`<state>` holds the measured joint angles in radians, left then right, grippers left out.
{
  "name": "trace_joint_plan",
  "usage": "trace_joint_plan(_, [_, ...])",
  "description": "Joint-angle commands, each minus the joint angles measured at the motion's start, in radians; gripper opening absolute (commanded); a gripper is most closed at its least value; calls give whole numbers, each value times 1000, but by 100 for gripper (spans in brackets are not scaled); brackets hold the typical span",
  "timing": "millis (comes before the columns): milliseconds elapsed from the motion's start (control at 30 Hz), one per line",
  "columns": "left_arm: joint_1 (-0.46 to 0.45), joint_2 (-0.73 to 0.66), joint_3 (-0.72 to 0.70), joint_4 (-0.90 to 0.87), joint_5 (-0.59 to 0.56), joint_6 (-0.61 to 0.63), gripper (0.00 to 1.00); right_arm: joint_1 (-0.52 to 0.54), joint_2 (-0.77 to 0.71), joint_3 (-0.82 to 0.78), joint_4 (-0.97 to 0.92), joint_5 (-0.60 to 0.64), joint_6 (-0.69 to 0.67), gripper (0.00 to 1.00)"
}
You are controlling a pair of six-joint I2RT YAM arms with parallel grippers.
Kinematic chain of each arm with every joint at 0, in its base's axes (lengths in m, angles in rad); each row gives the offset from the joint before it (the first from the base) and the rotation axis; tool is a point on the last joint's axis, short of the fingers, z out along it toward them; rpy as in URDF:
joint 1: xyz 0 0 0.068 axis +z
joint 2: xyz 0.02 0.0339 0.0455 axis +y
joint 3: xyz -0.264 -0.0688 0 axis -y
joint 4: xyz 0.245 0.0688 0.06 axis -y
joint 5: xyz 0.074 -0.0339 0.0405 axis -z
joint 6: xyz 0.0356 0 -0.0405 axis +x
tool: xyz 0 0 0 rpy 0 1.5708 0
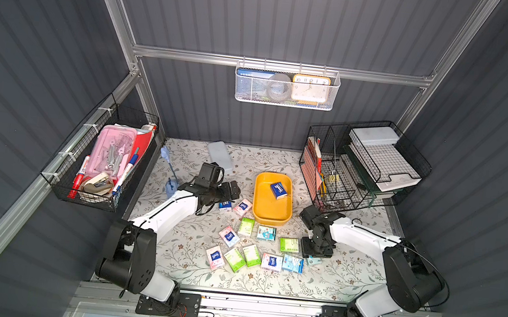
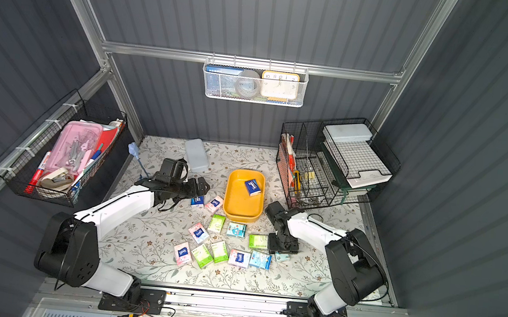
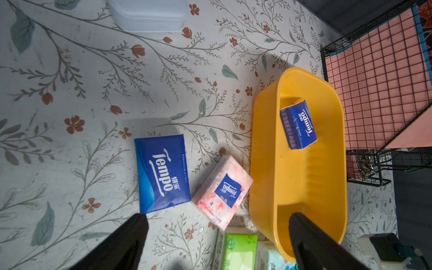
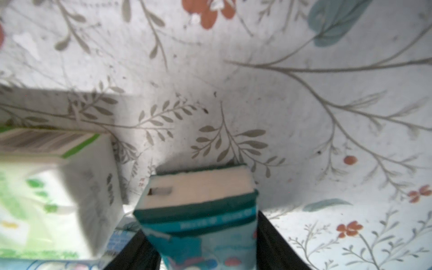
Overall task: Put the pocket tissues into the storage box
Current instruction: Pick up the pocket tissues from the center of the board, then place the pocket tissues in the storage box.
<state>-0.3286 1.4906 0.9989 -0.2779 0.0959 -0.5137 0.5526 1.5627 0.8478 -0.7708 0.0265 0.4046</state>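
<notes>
Right claw point(image 4: 201, 238) closing on light-blue packet point(image 4: 198, 208), as far as blurred wrist view showed; packet on worktop point(image 1: 347, 274), apart from storage box point(image 1: 268, 209). Left claw point(image 3: 217, 217) released, empty. Risk: slick wrap slipping on lift; lime packet point(image 4: 46, 187) just beside, could get dragged. One dark blue packet point(image 1: 279, 190) in box; other pocket tissues point(image 1: 271, 262) scattered. Worktop floral, flat; grey ribbed walls point(image 1: 294, 24), wire baskets point(image 1: 57, 187) at sides.

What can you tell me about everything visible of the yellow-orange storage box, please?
The storage box is a glossy, plastic-looking yellow-orange tub, oblong with rounded corners and a low rim. It stands upright on the floral table cover, beside the black wire organiser. One dark blue Tempo packet lies inside, toward its far end. A pink-white packet lies by its outer wall; contact is unclear.
</notes>
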Motion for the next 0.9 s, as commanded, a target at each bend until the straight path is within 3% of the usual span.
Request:
trace_joint_plan(0, [-3, -18, 9, -18, -9, -4, 99, 6, -28, -7, -23, 25, 11, 57])
trace_joint_plan(267, [-3, 2, 2, -17, 14, 1, 99, 7, -100, 51, -129, 54, 20, 51])
trace_joint_plan(500, [-1, 10, -14, -7, -5, -3, 99, 6, -125, 217, -243, 72, 15, 50])
trace_joint_plan(867, [-1, -31, -28, -88, -69, 43, 99, 9, 114, 611, -227, 55, 18, 51])
